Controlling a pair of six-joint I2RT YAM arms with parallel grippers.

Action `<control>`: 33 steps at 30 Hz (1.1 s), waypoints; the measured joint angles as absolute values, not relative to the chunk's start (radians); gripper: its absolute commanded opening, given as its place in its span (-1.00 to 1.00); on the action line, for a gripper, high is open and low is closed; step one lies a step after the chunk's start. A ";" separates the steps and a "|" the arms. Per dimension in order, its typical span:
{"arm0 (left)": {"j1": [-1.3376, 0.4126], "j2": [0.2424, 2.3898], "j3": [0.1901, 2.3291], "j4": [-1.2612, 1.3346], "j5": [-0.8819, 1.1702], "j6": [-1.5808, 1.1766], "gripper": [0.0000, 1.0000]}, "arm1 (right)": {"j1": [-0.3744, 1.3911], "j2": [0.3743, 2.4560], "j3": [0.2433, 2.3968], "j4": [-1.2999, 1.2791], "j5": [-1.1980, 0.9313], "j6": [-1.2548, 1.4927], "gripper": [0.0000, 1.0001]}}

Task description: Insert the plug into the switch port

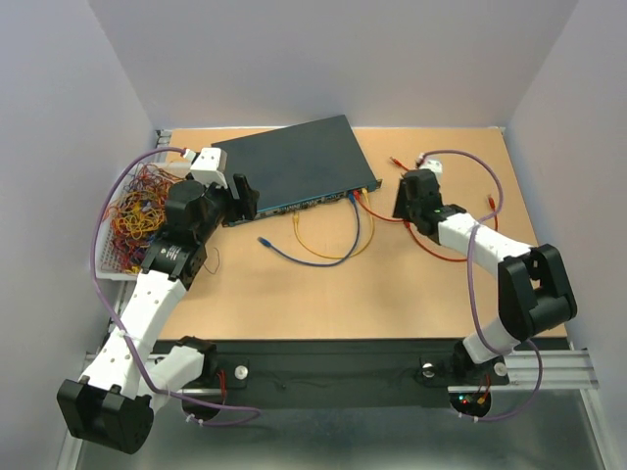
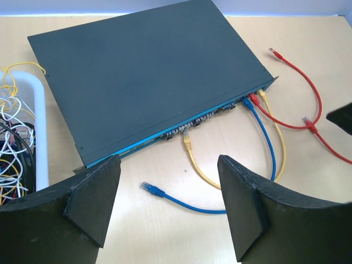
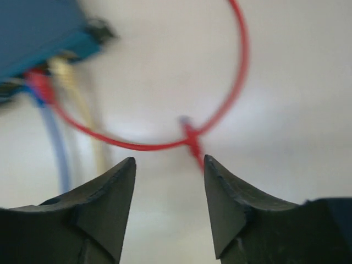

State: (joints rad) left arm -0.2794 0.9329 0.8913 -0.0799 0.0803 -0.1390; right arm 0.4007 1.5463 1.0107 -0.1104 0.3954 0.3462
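The switch [image 2: 148,77] lies flat on the bench [image 1: 392,284], straight ahead of the left pincer [image 2: 168,159], its socket face turned toward that pincer. A loose blue plug [image 2: 151,189] rests just ahead of and below the left pincer's spread fingers. A yellow plug [image 2: 188,145] lies beyond it, close to the sockets but apparently not seated. Both pincers are released and carry nothing. The right pincer [image 3: 169,159] hangs over a loose red plug lying across a red cable [image 3: 236,71], with the switch's corner ahead to its left. I judge this the reaching step, with no plug yet gripped. Next, a pincer should drop onto a free plug, clench its body, and line it up squarely with an open socket. No brand or lettering is readable.
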 measured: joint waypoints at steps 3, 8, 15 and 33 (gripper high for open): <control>-0.279 0.933 0.891 -0.080 0.090 -0.139 0.62 | 0.290 1.543 0.910 -0.152 0.389 0.375 0.01; -0.279 0.933 0.891 -0.080 0.103 -0.140 0.61 | 0.279 1.544 0.871 -0.194 0.361 0.390 0.00; -0.280 0.934 0.880 -0.079 0.104 -0.139 0.61 | 0.290 1.601 0.881 -0.171 0.326 0.388 0.01; -0.280 0.962 0.875 -0.080 0.102 -0.139 0.59 | 0.289 1.763 0.963 -0.062 0.310 0.373 -0.99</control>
State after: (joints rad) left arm -0.2798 0.9615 0.8749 -0.0795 0.1017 -0.1394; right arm 0.2893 1.7630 0.9627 -0.0624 0.3103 0.3729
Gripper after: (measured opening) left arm 0.799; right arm 0.038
